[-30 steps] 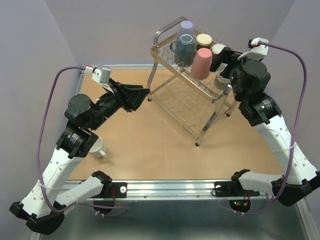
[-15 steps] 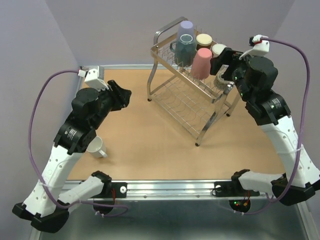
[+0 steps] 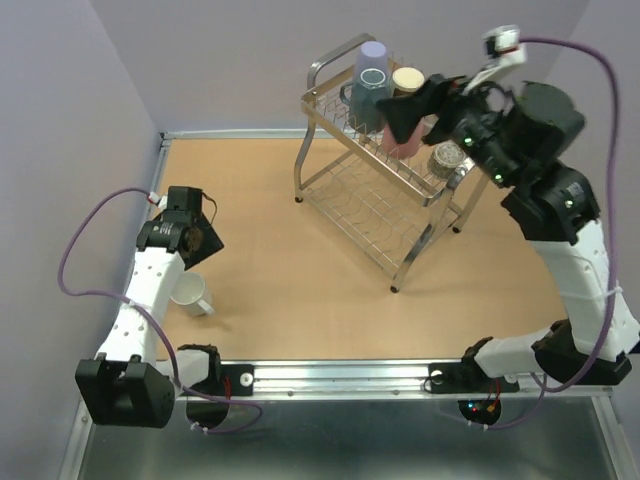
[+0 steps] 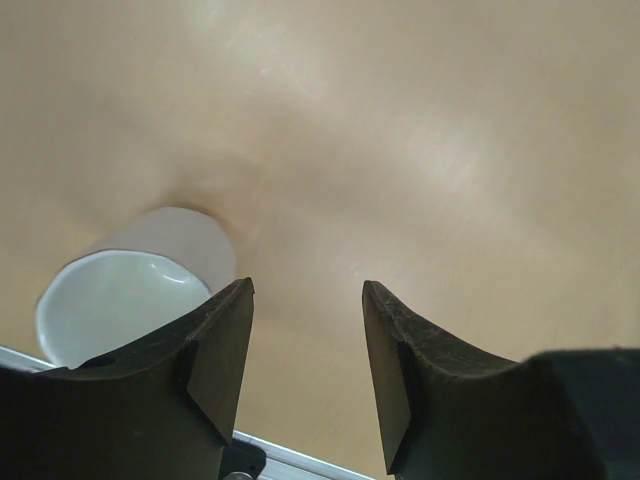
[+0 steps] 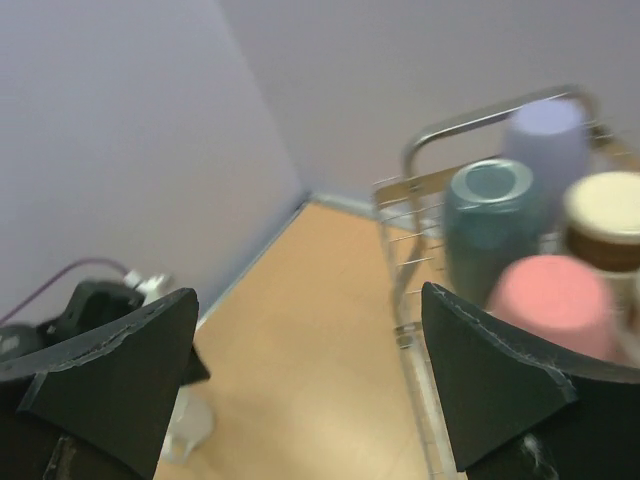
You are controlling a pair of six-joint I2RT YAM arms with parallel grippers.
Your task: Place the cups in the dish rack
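Near the desk's left edge, by its near corner, one mug [image 3: 192, 295] waits. My left claw [image 4: 306, 292] hangs over it, half open and empty, and I judge it must centre, drop and close. The rack [image 3: 322, 75] at far right holds the other cups [image 3: 372, 75]. My right claw [image 3: 400, 110] is wide and empty above it.

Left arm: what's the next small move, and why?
Probably shift the left hand toward the mug and lower over its rim. The hand is open and empty, the mug sits off to one side of it, and it seems the only cup outside the rack.
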